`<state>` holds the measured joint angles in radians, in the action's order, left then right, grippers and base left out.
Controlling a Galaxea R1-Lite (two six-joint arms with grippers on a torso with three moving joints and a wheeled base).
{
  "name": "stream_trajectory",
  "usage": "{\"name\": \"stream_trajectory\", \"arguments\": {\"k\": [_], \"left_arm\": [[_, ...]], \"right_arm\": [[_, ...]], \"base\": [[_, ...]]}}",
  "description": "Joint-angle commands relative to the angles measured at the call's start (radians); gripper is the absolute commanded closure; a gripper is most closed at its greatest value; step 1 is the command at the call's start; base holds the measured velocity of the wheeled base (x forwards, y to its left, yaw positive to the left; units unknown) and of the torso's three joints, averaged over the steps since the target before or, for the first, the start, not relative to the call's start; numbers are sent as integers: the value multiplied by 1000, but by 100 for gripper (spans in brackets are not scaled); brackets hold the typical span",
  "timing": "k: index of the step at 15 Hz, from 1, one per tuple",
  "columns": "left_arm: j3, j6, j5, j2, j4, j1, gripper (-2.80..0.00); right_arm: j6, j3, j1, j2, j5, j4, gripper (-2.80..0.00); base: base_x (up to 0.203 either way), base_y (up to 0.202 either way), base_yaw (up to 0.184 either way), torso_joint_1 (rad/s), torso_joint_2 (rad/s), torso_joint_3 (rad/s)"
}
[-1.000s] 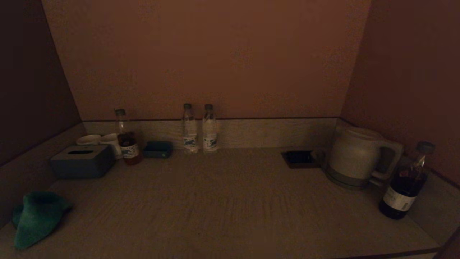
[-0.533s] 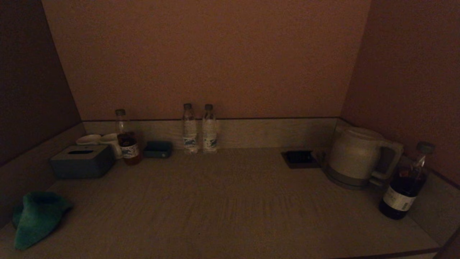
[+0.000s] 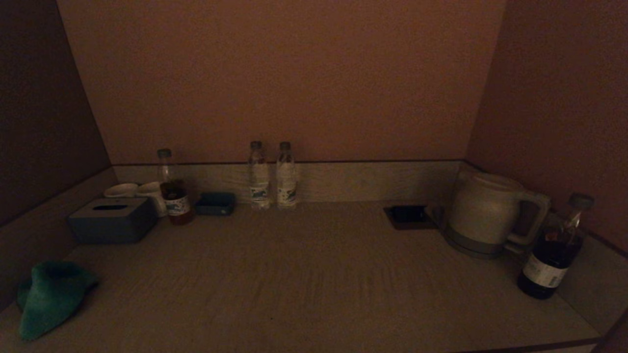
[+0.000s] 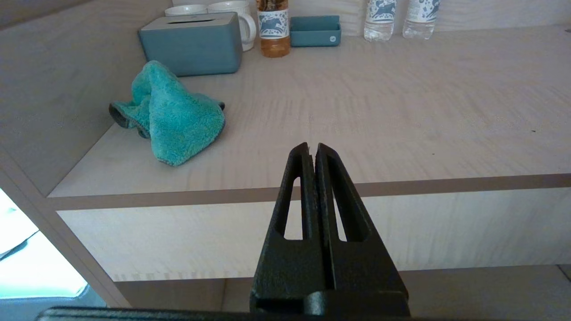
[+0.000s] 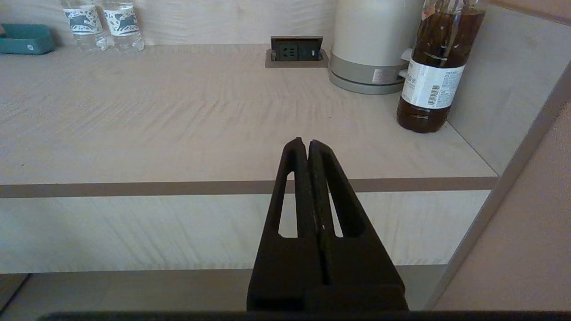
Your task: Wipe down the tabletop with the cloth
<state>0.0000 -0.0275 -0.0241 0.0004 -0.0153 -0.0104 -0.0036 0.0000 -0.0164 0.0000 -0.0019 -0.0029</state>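
A pale wood-grain bench (image 3: pixel 314 274) sits in an alcove walled on three sides, dim from the head view. The teal cloth (image 3: pixel 49 296) lies crumpled at the bench's front left corner, against the left wall, with nothing holding it. Behind it stands a grey tissue box (image 3: pixel 113 219), then two white cups (image 3: pixel 140 190), an amber drink bottle (image 3: pixel 174 196) and a small teal tray (image 3: pixel 216 203) along the back. Two water bottles (image 3: pixel 272 176) stand side by side at the middle of the back edge. To the right, a recessed power socket (image 3: pixel 407 215) sits just beside a cream kettle (image 3: pixel 488 213), and a dark bottle (image 3: pixel 554 250) stands by the right wall. The left gripper (image 4: pixel 312 149) hangs in front of the bench's front edge, apart from the cloth, its fingers (image 4: pixel 299 178) pressed together on nothing. The right gripper (image 5: pixel 303 145) hangs likewise before the front edge farther right, fingers (image 5: pixel 325 178) clenched and empty
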Motion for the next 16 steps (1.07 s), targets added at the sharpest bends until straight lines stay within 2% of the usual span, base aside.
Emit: {"name": "stream_trajectory", "arguments": {"k": [1,16], "left_arm": [[0,-1,0,0,0,0,0],[0,0,0,0,0,0,0]], "right_arm": [[-1,0,0,2,0,0,0],[-1,0,0,2,0,0,0]], "base": [[0,0,0,0,0,0],[0,0,0,0,0,0]]}}
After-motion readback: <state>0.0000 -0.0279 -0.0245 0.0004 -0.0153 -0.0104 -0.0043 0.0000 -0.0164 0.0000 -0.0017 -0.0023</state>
